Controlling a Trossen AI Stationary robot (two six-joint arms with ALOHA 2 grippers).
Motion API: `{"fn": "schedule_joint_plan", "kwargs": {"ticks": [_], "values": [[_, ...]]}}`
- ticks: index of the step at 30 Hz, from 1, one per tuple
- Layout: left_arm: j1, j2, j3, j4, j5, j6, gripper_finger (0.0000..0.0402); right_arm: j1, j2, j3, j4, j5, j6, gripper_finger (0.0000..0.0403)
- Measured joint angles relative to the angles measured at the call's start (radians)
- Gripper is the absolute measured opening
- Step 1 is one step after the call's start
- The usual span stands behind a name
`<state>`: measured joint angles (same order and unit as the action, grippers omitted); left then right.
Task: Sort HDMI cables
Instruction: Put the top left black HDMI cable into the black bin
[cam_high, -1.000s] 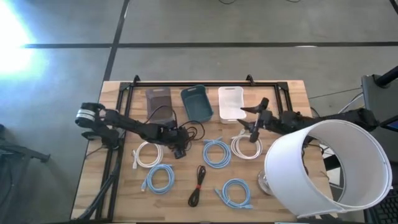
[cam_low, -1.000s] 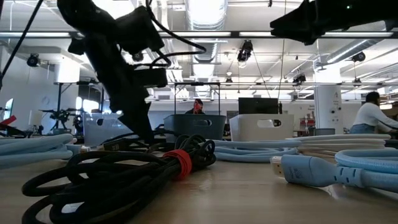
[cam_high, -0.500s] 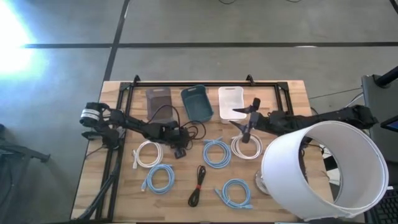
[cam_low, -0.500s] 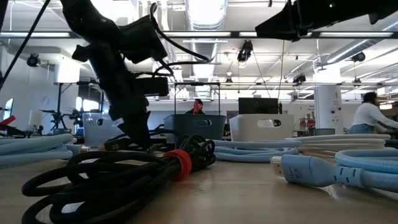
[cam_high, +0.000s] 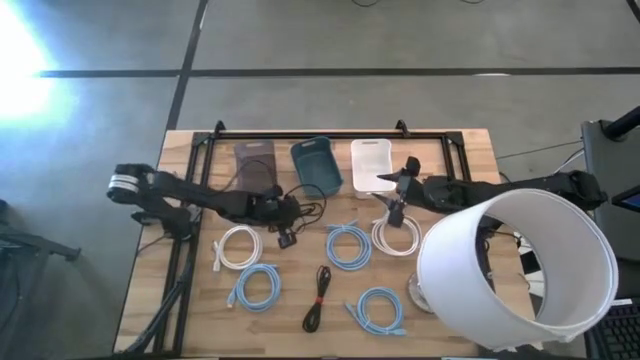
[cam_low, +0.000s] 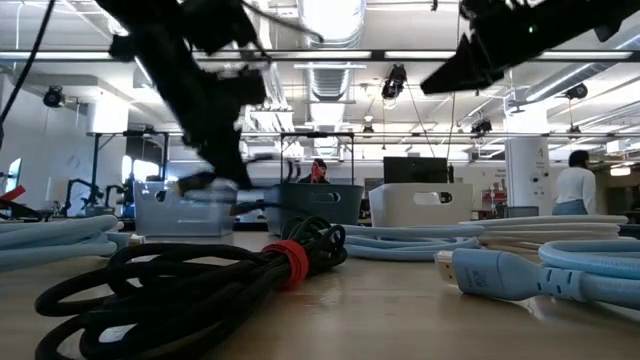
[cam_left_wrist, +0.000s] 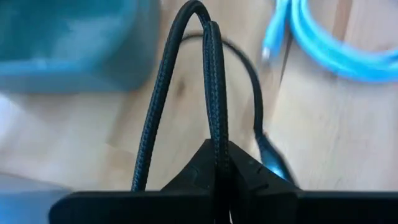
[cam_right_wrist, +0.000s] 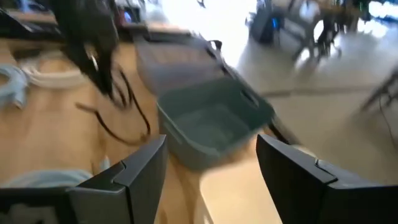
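Observation:
My left gripper (cam_left_wrist: 217, 163) is shut on a thin black HDMI cable (cam_high: 310, 210) in front of the teal bin (cam_high: 316, 165). My right gripper (cam_high: 400, 192) hangs open over a white cable coil (cam_high: 397, 237), touching nothing. Flat on the wood lie three light blue coils (cam_high: 348, 245) (cam_high: 258, 287) (cam_high: 380, 310), another white coil (cam_high: 237, 247), and a black bundle (cam_high: 318, 297) bound with a red tie (cam_low: 290, 263) near the front edge. My left gripper pinches a doubled loop of the black braided cable (cam_left_wrist: 214, 124) between its two fingers, slanting down from the table's left. Both strands rise past the fingertips into a narrow bend (cam_left_wrist: 196, 9). Another stretch (cam_left_wrist: 258, 106) trails down to the wood.
A grey bin (cam_high: 255, 160), the teal bin and a white bin (cam_high: 372, 165) stand in a row at the table's far side, in front of a black frame rail (cam_high: 330, 133). A large white lamp shade (cam_high: 515, 275) covers the near right corner. People stand in the room behind.
My left gripper has shut on the black cable and risen, drawing a loop of it up off the table. My right gripper, still open, has drifted slightly toward the table's left.

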<state>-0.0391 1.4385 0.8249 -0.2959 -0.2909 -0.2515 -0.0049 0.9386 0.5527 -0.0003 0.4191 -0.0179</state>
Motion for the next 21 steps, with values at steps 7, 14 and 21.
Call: {"fn": "schedule_joint_plan", "kwargs": {"ticks": [7, 14, 21], "values": [[0.0, -0.193, 0.025, -0.142, -0.175, 0.037, 0.0018, -0.106, 0.036, -0.022, -0.108, -0.015, 0.124, 0.0245], [0.064, -0.333, 0.032, -0.328, -0.366, -0.035, 0.0018, -0.164, 0.063, -0.042, -0.108, -0.053, 0.15, 0.0242], [0.269, -0.342, -0.007, -0.361, -0.355, -0.145, 0.0018, -0.173, 0.11, -0.05, -0.125, -0.054, 0.146, 0.0243]]}}
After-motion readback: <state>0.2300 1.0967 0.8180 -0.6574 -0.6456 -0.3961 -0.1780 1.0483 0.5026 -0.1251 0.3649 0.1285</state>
